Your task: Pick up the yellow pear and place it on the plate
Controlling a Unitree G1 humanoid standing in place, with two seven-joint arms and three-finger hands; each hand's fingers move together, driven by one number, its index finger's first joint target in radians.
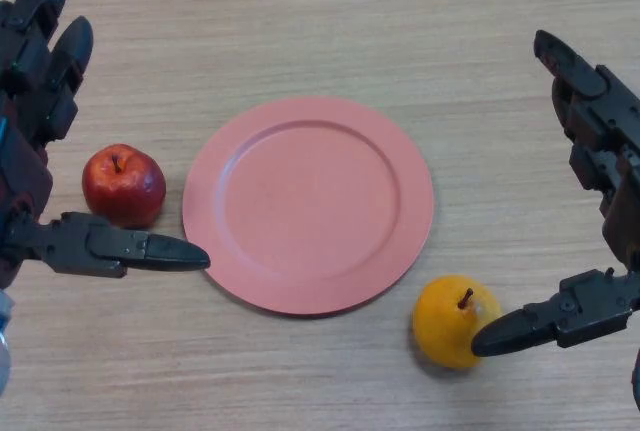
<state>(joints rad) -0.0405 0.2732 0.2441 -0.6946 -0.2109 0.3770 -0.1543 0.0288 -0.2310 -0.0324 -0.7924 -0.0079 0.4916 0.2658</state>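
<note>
Yellow pear (455,321): nearest item, upright on the desk (300,11), stem up, just beside the plate's lower-right rim, not on it
Right robot hand (590,251): spread open, holding nothing; thumb tip overlapping the pear's right side in view, touching or how far clear of it, cannot tell; fingers raised well above the fruit
Left robot hand (40,181): open, idle, framing the red apple (124,184)
Plate (308,203): pink, bare, centre of desk
Step in hand: approach to grasp, pear not yet held
Next move calls for: bringing the hand down over the pear, closing against the thumb, lifting, carrying left onto the plate
</note>
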